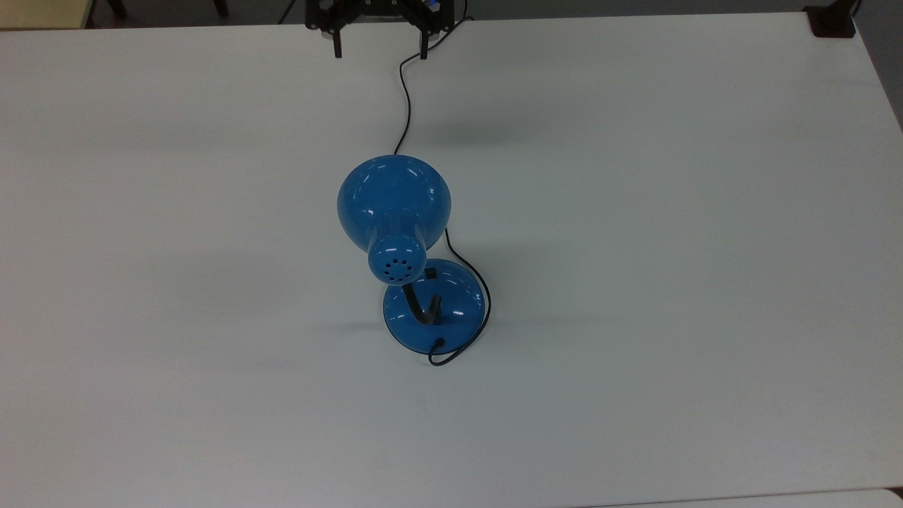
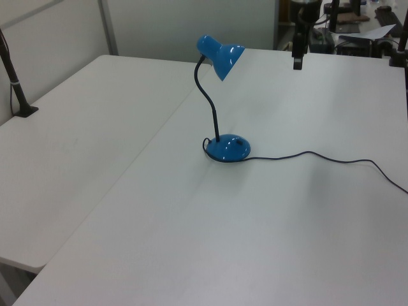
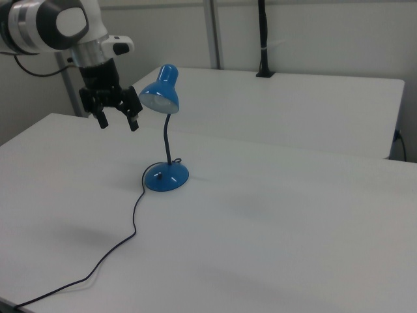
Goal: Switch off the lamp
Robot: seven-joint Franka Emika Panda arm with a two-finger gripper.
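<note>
While the top view has the lamp (image 1: 411,243) mid-table, the gripper (image 1: 379,46) hangs spread wide and empty at the far edge, its body cut off; the shade hides part of the switch (image 1: 422,276). From the left view, nothing touches the base (image 2: 228,148). By the right view, whether the bulb glows is unclear; if lit, the next move must reach down and press the switch.
</note>
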